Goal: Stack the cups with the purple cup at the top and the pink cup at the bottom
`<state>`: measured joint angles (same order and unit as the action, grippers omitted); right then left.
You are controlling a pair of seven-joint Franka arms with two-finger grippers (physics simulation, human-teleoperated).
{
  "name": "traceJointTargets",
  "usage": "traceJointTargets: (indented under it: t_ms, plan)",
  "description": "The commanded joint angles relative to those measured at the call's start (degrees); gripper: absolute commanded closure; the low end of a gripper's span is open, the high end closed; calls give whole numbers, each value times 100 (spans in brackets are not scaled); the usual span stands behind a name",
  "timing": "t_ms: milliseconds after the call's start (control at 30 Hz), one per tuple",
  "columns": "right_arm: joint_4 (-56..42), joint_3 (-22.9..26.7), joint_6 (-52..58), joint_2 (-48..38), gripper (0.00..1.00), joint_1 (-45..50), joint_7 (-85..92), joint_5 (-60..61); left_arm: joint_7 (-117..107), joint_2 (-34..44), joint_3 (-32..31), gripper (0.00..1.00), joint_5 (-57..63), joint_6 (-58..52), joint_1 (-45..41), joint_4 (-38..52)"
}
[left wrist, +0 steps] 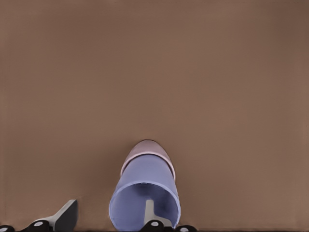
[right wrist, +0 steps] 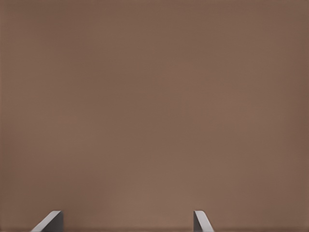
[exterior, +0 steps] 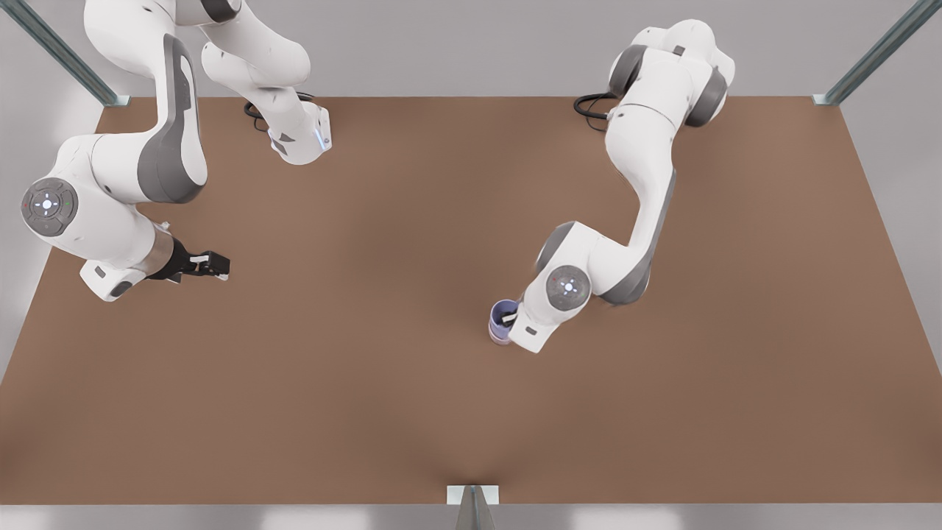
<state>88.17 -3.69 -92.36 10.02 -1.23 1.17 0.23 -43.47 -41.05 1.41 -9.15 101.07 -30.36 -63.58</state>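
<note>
Purple cup (left wrist: 145, 191) sat nested in pink cup (left wrist: 147, 147).
Left gripper (left wrist: 108, 217) straddled its rim, spread; right gripper (right wrist: 128, 222) waited open over bare table (exterior: 412, 221).

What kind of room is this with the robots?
Probably a simulated robot test bench: a bare brown table, metal frame posts at its corners, and two white robot arms, one reaching the lavender cup nested in the pink cup.

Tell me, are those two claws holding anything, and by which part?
The left gripper straddles the bluish lavender tumbler's rim, fingers spread, so not clamping it. The right gripper hangs open over the bare brown table.
</note>
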Motion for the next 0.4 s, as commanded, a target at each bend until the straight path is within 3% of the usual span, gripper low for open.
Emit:
traceJointTargets:
  t_ms: [0,200,267,367]
  plan:
    - [-1,-1,8,-8,0,0,-20,4,102,352,26,0,98,-1098,92,21]
    - [-1,-1,25,-8,0,0,-20,4,3345,1248,34,0,994,-2338,1551,21]
    - [-1,-1,25,-8,0,0,-20,4,4918,2381,174,0,1126,-1882,1832,-1331]
    - [-10,-1,25,-8,0,0,-20,4,4945,2444,298,0,1109,-1898,1832,-1376]
